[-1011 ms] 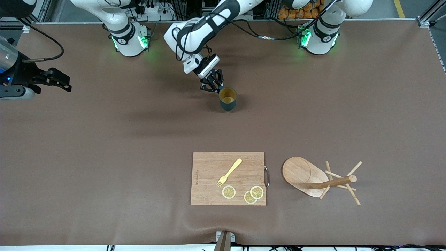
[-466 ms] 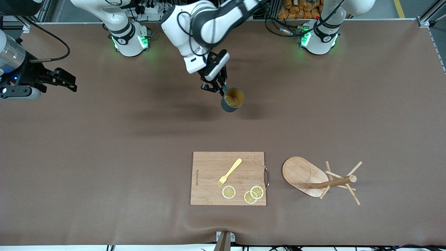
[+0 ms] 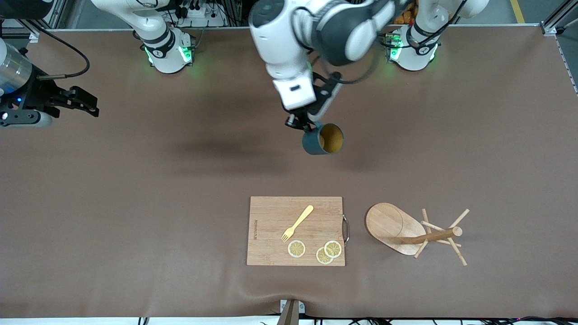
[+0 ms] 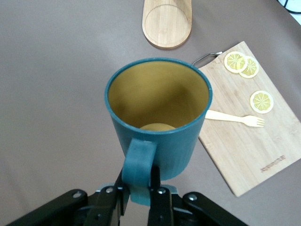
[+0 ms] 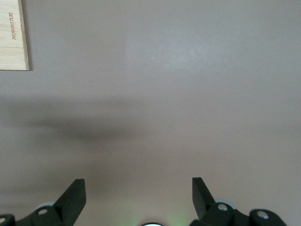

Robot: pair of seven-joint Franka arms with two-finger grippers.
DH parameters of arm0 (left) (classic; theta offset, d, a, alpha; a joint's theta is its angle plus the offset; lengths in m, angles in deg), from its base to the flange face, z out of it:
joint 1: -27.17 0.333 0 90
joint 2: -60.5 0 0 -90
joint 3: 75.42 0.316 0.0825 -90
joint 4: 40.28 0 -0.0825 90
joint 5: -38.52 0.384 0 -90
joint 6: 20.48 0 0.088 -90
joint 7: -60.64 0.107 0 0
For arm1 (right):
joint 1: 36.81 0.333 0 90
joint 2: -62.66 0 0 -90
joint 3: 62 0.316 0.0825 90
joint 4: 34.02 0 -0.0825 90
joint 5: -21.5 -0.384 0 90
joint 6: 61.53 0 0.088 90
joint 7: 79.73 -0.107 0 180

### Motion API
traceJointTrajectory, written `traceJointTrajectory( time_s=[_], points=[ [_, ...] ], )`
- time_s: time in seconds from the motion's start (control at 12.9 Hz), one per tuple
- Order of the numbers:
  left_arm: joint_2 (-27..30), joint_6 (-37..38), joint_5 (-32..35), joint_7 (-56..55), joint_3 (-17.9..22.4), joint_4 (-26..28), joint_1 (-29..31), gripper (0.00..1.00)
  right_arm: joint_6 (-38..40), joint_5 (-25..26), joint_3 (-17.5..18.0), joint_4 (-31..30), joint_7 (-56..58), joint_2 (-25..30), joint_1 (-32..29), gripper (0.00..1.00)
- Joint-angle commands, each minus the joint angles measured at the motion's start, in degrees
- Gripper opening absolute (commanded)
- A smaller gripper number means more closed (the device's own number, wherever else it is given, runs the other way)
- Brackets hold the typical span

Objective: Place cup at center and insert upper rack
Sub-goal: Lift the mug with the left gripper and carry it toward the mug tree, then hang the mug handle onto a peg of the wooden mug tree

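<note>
— One thin handle is all the left gripper point(image 4: 139, 188) clamps; the dark teal-green cylindrical mug with its mustard-yellow inside point(image 3: 323, 139) hangs tilted over bare table, at twelve o'clock from the rectangular wooden cutting board point(image 3: 271, 225).

— It might swivel or slip out. And the light wooden mug tree point(image 3: 408, 232)?

— Standing upright, at three o'clock from the board. The right gripper point(image 5: 138, 190) waits, spread wide, at its own end of the table.

The upper rack point(image 4: 167, 22) is cut off at the left wrist view's edge, its post and pegs unseen.
</note>
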Motion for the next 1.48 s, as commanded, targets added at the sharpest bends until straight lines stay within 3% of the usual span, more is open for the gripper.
traceJointTrajectory(
  time_s=[0.0, 0.39, 0.78, 1.17, 1.4],
  points=[
    [3.66, -3.47, -7.62, 5.9, -0.68, 1.72, 7.74, 0.0, 0.98, -0.57, -0.24, -0.02, -0.66, 1.45, -0.32, 1.0],
    [3.93, -9.45, -23.71, 13.04, -0.68, 1.63, 21.37, 0.0, 0.37, -0.57, -0.41, -0.11, -0.04, 1.63, -0.32, 1.0],
    [3.32, -10.17, -42.69, 22.17, -0.5, 1.72, 32.62, 0.0, 0.11, -0.57, -0.5, -0.11, -0.04, 1.54, -0.32, 1.0],
    [0.6, -10.17, -60.71, 31.75, -0.15, 2.07, 39.84, 0.0, 0.28, -0.57, -0.59, -0.11, -0.04, 1.63, -0.41, 1.0],
    [-1.69, -9.82, -67.4, 36.59, -0.15, 2.42, 42.74, 0.0, 0.19, -0.57, -0.5, -0.11, -0.04, 1.54, -0.32, 1.0]
  ],
)
